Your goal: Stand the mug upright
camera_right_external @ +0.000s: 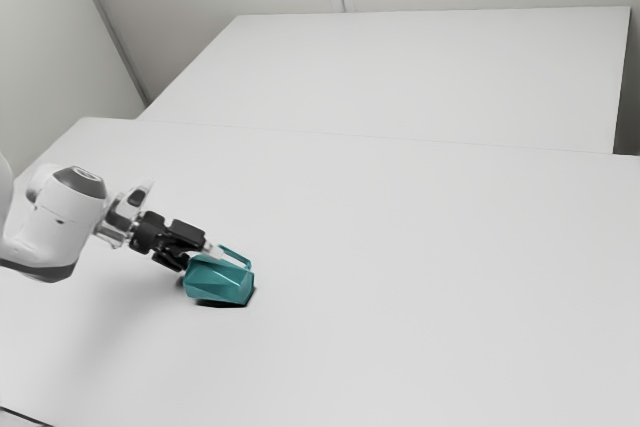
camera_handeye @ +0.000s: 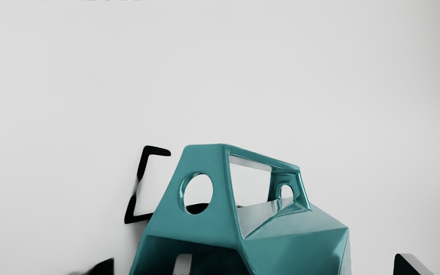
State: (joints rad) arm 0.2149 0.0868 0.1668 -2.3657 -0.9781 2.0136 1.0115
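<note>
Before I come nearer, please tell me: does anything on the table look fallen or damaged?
Yes, the mug lies on its side on the table, handle on top. It looks odd because mugs normally stand on their base. I see no damage.

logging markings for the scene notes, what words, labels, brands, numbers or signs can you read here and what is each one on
No text can be read in either view.
Mug: no lettering on the faces that show.
Grey cap on the arm: a small pale mark, too small to read; I cannot tell whether it is lettering.
Table: none that I can see.
</note>
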